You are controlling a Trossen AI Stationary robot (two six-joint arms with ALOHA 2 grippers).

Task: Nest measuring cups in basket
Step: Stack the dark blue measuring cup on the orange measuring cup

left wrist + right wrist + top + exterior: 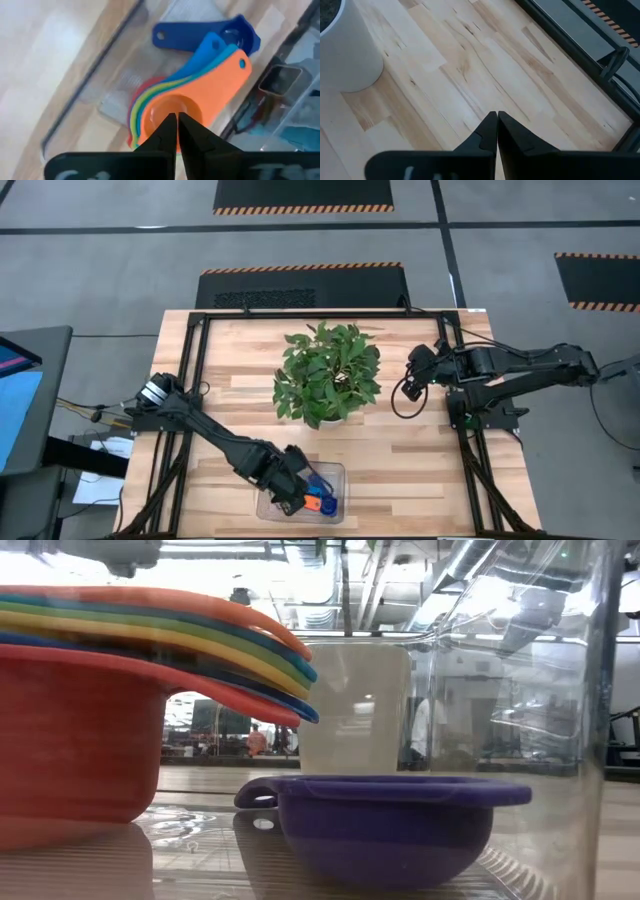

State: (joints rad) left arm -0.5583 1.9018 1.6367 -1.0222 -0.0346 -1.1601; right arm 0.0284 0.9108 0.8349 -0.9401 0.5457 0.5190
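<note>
The clear basket [340, 480] sits at the table's near edge. Inside it, five measuring cups are nested on the red one [70, 740], with the orange cup [200, 95] on top. The dark blue cup [235, 35] rests on its bowl beside the stack, in front in the low view [385, 830]. My left gripper [176, 117] is shut, its tips over the orange cup's bowl, and shows in the high view [303, 496] over the basket. My right gripper [496, 116] is shut and waits above bare wood right of the plant [412, 370]. My left gripper comes at the stack from above, pointing down. Its shut fingertips [170, 122] stand at the bowl of the orange cup [165, 107]. I cannot tell whether they touch it.
A leafy plant [328, 375] in a white pot [345, 45] stands mid-table, beyond the basket. The basket's clear wall [600, 690] rises close around the cups. Bare wood lies right of the basket and under the right arm. Black frame rails run along the table's sides.
</note>
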